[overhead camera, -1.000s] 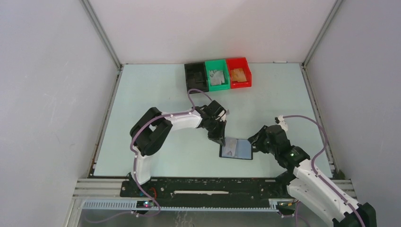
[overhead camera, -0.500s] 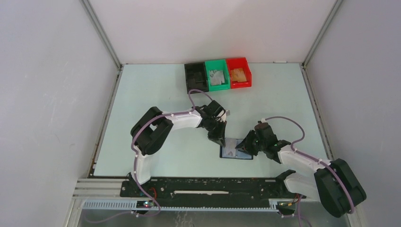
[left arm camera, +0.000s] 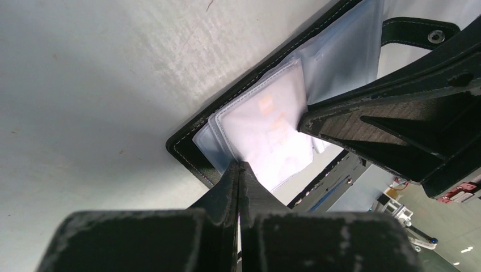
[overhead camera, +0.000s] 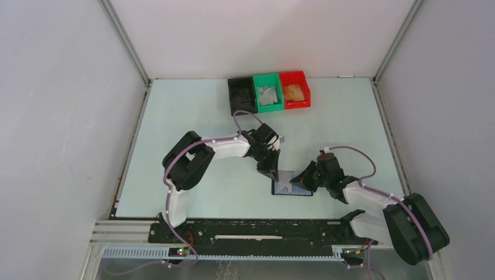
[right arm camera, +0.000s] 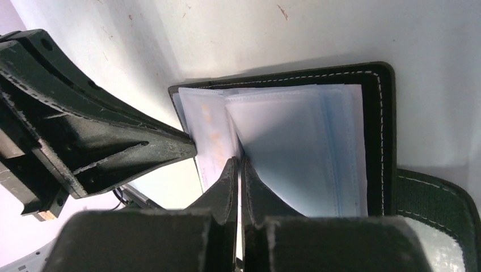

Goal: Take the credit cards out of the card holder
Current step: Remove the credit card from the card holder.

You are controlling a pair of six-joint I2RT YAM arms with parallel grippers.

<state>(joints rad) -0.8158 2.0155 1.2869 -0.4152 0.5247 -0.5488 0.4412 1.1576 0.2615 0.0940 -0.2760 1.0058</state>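
Observation:
The card holder (overhead camera: 299, 185) lies open on the table, black rim around clear plastic sleeves. A pale card with faint orange print (right arm camera: 211, 133) sits inside the left sleeve; it also shows in the left wrist view (left arm camera: 272, 122). My left gripper (overhead camera: 272, 173) is shut, its tips (left arm camera: 239, 165) pressing on the holder's near-left edge (left arm camera: 190, 156). My right gripper (overhead camera: 303, 182) is shut, its tips (right arm camera: 238, 161) at the fold between the card's sleeve and the stack of bluish sleeves (right arm camera: 306, 147). The strap tab (right arm camera: 434, 192) sticks out on the right.
Three small bins stand in a row at the back: black (overhead camera: 241, 95), green (overhead camera: 268, 93) with grey cards, red (overhead camera: 294, 90) with orange cards. The two grippers' fingers sit close together over the holder. White walls enclose the table.
My right arm has swung left and lowered, bringing its gripper from the holder's right edge onto the sleeves. The left gripper has stayed on the holder's left edge.

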